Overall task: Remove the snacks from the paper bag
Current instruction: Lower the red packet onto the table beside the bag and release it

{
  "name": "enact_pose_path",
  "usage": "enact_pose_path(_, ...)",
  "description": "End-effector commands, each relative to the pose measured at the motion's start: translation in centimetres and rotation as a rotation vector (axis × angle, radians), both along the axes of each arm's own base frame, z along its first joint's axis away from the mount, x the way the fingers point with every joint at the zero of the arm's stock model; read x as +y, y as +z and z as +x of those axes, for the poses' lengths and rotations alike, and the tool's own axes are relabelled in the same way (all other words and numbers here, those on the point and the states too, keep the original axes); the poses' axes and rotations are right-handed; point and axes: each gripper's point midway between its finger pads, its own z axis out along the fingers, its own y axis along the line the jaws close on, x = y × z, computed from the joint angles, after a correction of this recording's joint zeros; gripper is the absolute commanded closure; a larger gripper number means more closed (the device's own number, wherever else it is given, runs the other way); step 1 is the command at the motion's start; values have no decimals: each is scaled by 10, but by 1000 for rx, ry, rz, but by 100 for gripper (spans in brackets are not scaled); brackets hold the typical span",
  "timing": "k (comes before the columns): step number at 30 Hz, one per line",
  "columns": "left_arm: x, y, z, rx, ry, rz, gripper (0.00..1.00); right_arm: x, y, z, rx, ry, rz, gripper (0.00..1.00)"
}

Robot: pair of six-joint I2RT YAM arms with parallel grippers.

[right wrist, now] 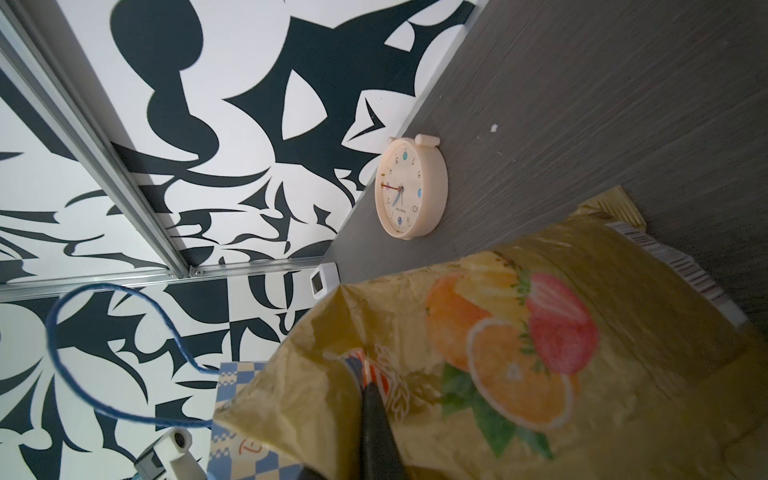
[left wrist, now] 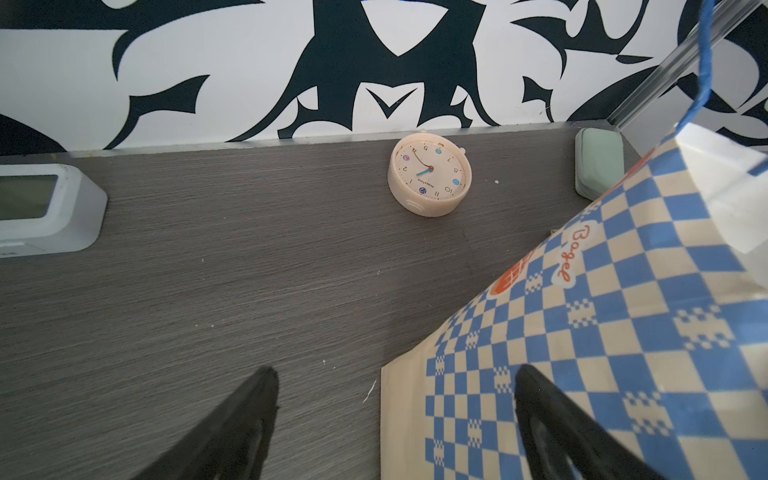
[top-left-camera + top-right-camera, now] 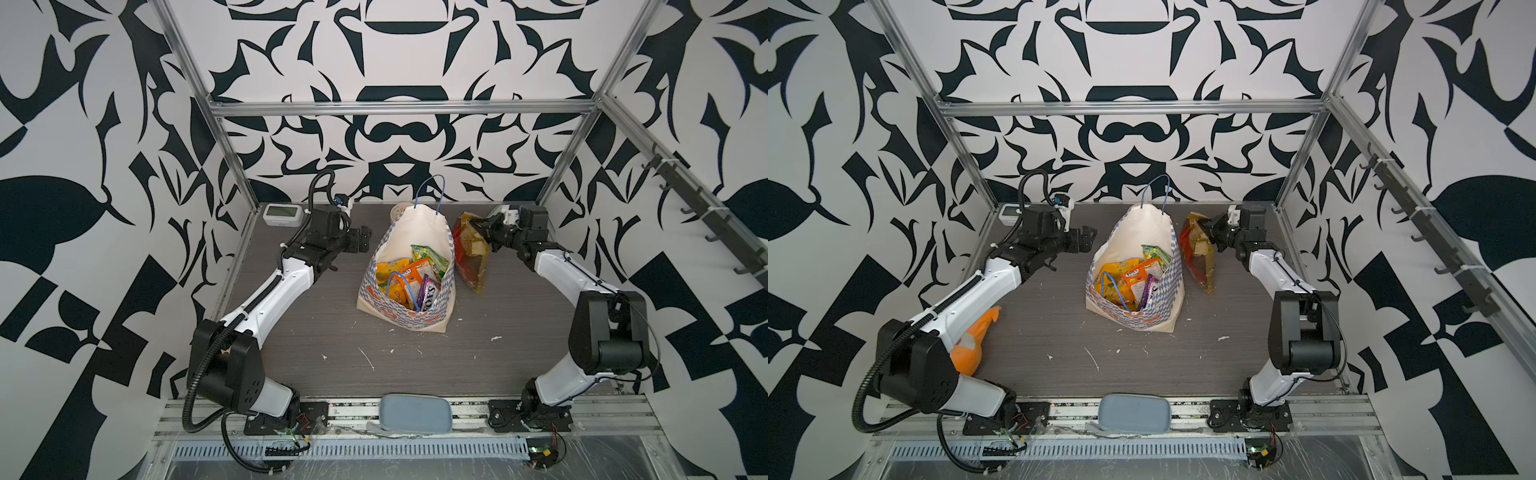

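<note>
While your left gripper (image 3: 365, 240) hangs with its jaws spread wide and empty just left of the paper bag (image 3: 399, 318), the bag itself stands upright and open in the middle of the table (image 3: 291, 353). Inside it you can see a yellow-orange packet (image 3: 392, 270), a green-yellow packet (image 3: 426, 253), an orange packet (image 3: 419, 270) and a purple packet (image 3: 430, 293). Further right, your right gripper (image 3: 484, 226) is clenched on the top of the large candy pack (image 3: 469, 257), which hangs outside the bag, just beside its right wall. You cannot tell whether its lower end touches the table.
</note>
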Motion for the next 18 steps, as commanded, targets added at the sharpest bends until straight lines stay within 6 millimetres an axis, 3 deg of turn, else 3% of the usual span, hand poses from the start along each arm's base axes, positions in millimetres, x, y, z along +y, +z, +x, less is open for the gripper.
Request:
enact_pose_path(1,-3,3,4,-6,2,-27,8,-3,76,13,-255,-38,49,100)
enact_pose_path(6,-4,0,5,4,-1,-25,8,-5,63,22,-230,-45,102,100)
enact_pose_path(14,-3,1,4,3,-6,-17,8,-48,-3,6,-34,-36,-218,100)
enact_pose_path(18,-3,1,3,7,-10,-4,8,-73,-13,0,17,22,-335,88)
